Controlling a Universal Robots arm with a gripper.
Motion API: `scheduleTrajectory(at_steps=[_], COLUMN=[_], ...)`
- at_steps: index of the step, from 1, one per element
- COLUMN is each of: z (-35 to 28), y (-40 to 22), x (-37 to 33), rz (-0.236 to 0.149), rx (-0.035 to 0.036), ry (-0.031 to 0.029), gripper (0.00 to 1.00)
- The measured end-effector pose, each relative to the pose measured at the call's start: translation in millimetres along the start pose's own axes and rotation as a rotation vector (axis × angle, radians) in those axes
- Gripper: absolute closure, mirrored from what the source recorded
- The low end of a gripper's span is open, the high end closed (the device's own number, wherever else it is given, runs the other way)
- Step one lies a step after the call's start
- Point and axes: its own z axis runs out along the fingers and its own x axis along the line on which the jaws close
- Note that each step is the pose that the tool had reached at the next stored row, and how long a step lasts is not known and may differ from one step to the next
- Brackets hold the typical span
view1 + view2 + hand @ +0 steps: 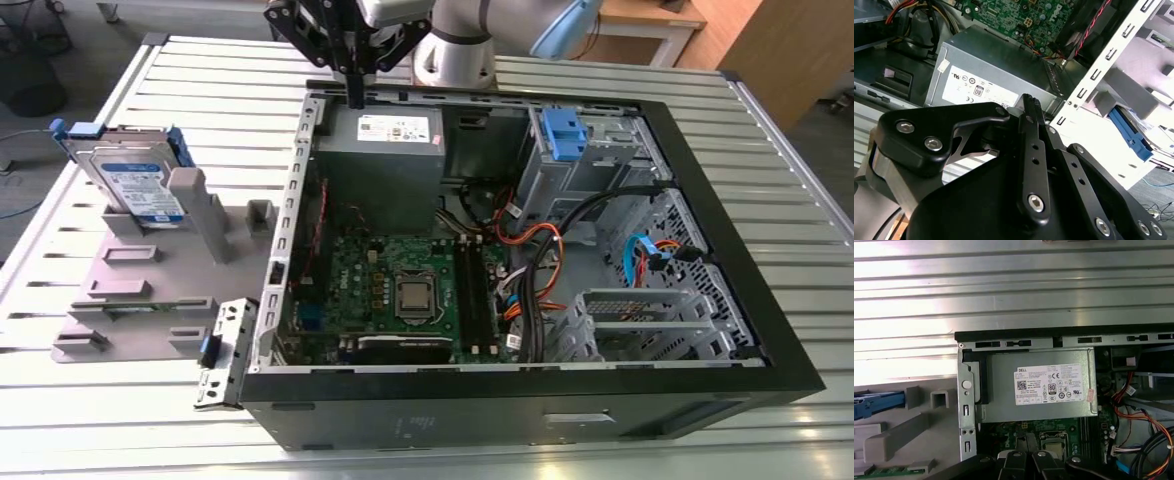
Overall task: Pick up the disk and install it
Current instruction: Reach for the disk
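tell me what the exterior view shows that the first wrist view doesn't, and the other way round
Exterior view: the disk, label side out, standing upright in the grey holder outside the case. It also shows the drive cage with its blue clip, and the gripper's lower part, jaws together, near the case's power supply end.
First wrist view: a square-on look at the power supply and its sticker.
Both: power supply, motherboard, holder, ribbed table.
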Motion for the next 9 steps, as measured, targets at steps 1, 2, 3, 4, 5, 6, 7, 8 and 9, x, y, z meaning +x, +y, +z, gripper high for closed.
scheduleTrajectory(at_steps=[1, 2, 3, 4, 5, 6, 7, 8, 9], z=[0.0, 0.0, 0.0, 0.0, -0.1, -0.1, -0.1, -0.1, -0.1], y=[0.0, -0.1, -0.1, -0.1, -0.1, -0.2, -0.2, -0.2, -0.3], x=[0.2, 0.5, 0.8, 1.2, 1.7, 2.1, 2.5, 3.0, 3.5], rz=[0.000, 0.000, 0.000, 0.000, 0.000, 0.000, 0.000, 0.000, 0.000], rx=[0.0001, 0.0000, 0.0000, 0.0001, 0.0001, 0.0001, 0.0000, 0.0000, 0.0000], ry=[0.0000, 0.0000, 0.0000, 0.0000, 0.0000, 0.0000, 0.0000, 0.0000, 0.0000], gripper=[0.89, 0.89, 0.89, 0.89, 0.89, 0.89, 0.89, 0.89, 0.89])
